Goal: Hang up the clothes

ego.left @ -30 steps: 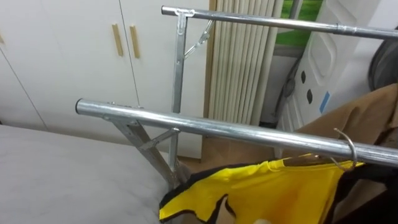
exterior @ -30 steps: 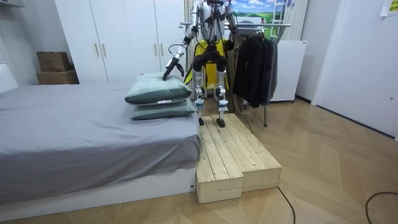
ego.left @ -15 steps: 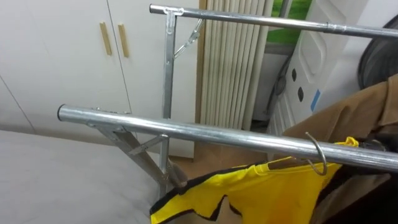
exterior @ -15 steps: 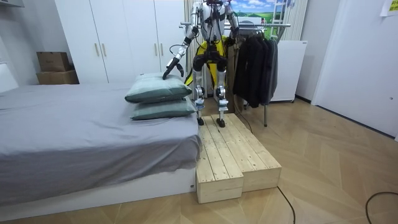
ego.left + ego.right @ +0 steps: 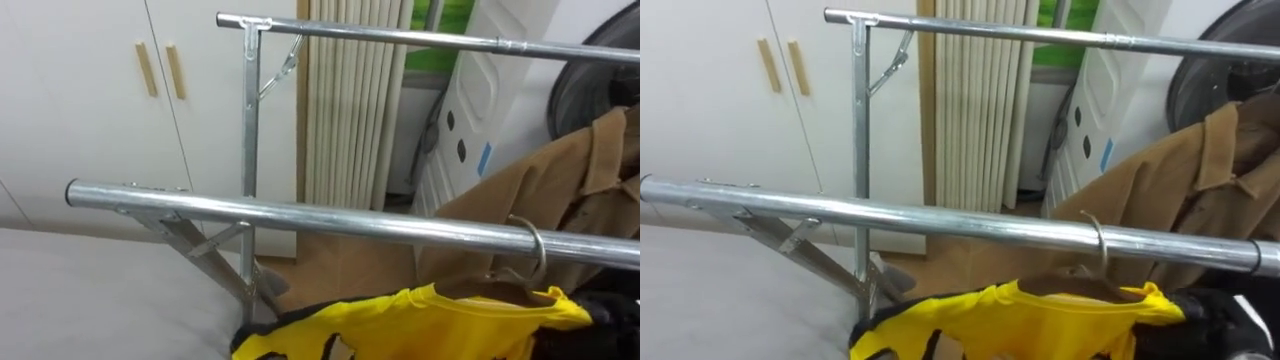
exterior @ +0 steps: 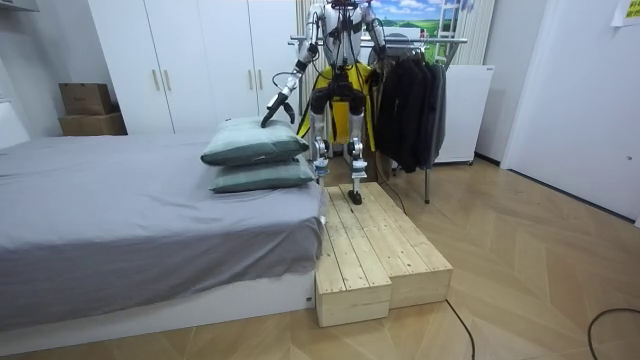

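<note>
The yellow shirt (image 5: pixel 420 320) on its wooden hanger (image 5: pixel 495 290) has sunk a little under the front rail (image 5: pixel 300 215) — its hook (image 5: pixel 530 245) now carries it, so the hanging seems nearly done. Right hand (image 5: pixel 1230 325) beside the shirt, left hand (image 6: pixel 270 118) above the pillows (image 6: pixel 255 150) — the left is open; whether the right is open or closed I cannot tell.

Bright even light; sheen along rail (image 5: pixel 300 217) (shadows soft).
</note>
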{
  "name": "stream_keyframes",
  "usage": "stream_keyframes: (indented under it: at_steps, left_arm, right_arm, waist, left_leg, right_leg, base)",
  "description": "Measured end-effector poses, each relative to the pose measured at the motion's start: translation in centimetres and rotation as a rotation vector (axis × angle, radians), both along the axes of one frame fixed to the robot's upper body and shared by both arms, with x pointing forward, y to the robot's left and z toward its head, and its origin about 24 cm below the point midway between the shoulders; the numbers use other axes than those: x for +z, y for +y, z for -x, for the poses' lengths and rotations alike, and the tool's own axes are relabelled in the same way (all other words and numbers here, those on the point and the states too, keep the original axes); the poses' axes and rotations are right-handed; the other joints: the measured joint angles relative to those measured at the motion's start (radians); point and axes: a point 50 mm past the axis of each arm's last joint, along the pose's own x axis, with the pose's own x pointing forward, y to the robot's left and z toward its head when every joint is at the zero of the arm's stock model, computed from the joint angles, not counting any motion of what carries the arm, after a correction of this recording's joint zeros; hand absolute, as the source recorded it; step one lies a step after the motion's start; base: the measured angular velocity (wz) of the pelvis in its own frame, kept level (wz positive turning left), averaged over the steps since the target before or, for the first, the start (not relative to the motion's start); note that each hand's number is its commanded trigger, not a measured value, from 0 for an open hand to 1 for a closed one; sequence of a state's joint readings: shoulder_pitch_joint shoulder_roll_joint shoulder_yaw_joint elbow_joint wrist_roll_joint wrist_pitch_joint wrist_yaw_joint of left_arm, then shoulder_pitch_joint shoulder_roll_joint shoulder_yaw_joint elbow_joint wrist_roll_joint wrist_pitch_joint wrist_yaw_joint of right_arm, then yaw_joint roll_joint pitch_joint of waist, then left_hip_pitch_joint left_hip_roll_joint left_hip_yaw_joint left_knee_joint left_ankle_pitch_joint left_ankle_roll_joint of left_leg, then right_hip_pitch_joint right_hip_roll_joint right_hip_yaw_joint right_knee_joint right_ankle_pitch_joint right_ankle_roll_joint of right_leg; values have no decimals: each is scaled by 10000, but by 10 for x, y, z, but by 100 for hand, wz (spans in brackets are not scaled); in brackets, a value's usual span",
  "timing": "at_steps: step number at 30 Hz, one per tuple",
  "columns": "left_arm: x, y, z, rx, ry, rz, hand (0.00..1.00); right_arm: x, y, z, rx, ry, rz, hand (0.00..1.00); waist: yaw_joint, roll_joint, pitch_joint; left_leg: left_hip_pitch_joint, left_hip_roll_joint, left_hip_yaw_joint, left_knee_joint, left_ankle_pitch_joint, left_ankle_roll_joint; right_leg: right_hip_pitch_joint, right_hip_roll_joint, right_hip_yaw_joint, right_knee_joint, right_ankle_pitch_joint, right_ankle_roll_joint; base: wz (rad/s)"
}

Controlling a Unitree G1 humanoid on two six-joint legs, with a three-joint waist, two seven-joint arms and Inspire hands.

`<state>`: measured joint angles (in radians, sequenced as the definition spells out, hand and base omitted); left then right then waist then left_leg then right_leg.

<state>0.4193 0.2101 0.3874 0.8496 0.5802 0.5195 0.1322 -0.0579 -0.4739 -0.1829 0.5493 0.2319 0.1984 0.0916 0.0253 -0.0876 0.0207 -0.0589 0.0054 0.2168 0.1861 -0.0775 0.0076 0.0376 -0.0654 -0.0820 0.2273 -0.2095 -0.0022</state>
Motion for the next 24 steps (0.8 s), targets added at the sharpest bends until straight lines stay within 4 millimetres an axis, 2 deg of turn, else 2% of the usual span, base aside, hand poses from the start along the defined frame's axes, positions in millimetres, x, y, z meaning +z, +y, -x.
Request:
stream_keyframes:
  at_steps: [9, 16, 18, 19, 24]
  left_arm:
    - [-3, -1, -9, -260, -327, -4, 0]
    - [-3, -1, -9, -238, -405, -65, 0]
    - [-4, -3, -8, -188, -438, -131, 0]
    - [-5, -6, -7, -127, -535, -154, 0]
    - [-11, -14, -8, -74, -860, -100, 0]
  right_arm:
    - [-15, -4, 13, -584, 371, -842, 0]
    - [-27, 8, 20, -1391, -292, -2758, 0]
    - [-33, 11, 26, -1539, -279, -3174, 0]
    - [-36, 13, 30, -1561, -207, -3302, 0]
    - [-52, 15, 45, -1758, 359, -3708, 0]
  waist:
    - [-208, 81, -11]
    - [-201, 130, -13]
    - [-202, 177, -17]
    - [-190, 254, 12]
    - [-183, 499, -1]
  left_leg:
    - [-5, -7, 100, 31, -74, 43]
    - [134, 3, 119, 41, -159, 24]
    - [215, 6, 119, 68, -208, 5]
    - [215, 20, 118, 113, -238, -1]
    - [232, 4, 127, 110, -242, 0]
  right_leg:
    - [-11, 0, 123, -70, -7, 8]
    - [230, 23, 130, -253, -2, 3]
    - [336, 21, 131, -291, -12, 7]
    - [348, 26, 133, -293, -15, 7]
    - [334, 4, 127, -260, -32, 7]
  base:
    - [-3]
    - [0]
    - [-2]
    - [-4]
    - [-1]
